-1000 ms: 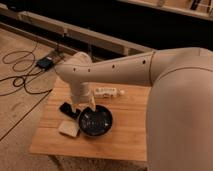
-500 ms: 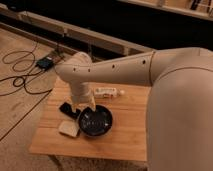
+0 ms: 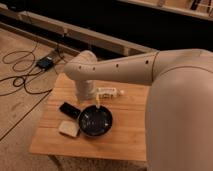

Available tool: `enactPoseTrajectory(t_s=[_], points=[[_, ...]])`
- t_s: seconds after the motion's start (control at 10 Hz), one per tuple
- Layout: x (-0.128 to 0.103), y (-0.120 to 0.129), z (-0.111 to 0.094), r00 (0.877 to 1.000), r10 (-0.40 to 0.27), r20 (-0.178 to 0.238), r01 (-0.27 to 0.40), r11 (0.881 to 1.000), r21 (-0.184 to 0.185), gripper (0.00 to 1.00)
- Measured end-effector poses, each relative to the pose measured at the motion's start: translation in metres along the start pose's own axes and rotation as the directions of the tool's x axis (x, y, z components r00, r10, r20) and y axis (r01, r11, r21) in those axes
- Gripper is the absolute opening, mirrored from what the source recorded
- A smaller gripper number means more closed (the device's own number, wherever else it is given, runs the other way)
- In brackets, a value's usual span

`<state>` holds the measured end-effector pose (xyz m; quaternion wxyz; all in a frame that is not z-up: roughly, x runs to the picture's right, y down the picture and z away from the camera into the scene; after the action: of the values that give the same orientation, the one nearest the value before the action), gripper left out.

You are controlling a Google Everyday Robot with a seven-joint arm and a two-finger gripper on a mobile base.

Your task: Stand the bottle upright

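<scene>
Just beside the gripper (image 3: 96, 103), well above the table (image 3: 131, 131), grip width impossible to tell, take the flat-lying bottle (image 3: 107, 92) across its mid-body, expecting light, stiff, probably slippery plastic.

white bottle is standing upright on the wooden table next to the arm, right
Not quite. The camera view shows the bottle lying on its side, not upright, on the wooden table next to the arm. The gripper hangs just in front of it, above the dark bowl.
</scene>
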<state>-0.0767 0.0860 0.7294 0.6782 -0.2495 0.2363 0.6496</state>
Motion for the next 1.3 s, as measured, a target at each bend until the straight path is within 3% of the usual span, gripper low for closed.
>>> enactPoseTrajectory(t_s=[0.3,0.9,1.3], points=[[-0.029,-0.033,0.013,1.000,0.017,0.021,-0.018,1.000,0.017,0.65],[-0.104,-0.089,0.037,0.994,0.040,0.098,-0.042,0.999,0.015,0.65],[-0.143,-0.101,0.051,0.992,0.032,0.121,-0.035,0.999,0.020,0.65]])
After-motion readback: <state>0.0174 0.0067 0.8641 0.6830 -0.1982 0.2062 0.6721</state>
